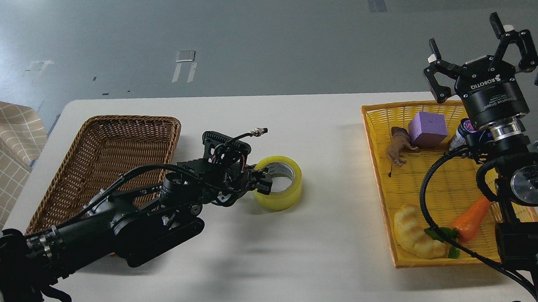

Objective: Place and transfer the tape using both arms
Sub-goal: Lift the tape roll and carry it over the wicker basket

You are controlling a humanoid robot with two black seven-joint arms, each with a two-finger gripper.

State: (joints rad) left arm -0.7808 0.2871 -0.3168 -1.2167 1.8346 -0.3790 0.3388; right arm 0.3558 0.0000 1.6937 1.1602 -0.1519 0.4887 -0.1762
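1. Nearest, low in the frame, two black arms enter: the left from the lower left, the right rising along the right edge
2. One yellow tray (378, 171) sits at right on the white tabletop (306, 271), holding one croissant (417, 239), one carrot (468, 219), one toy lion (399, 146) and one purple block (427, 128); it looks like the supply side
3. Mid-frame, one roll of tape (281, 195) lies flat on the tabletop, between tray and basket, probably set there as a handover spot
4. The left pincer (260, 181) reaches the roll's left rim, fingers at wall and core; I cannot tell whether it grips yet
5. One brown wicker basket (108, 152) waits at left, apparently empty and likely the destination
6. Farthest, upper right, the right pincer (478, 56) is spread wide, holding nothing, raised clear above the tray
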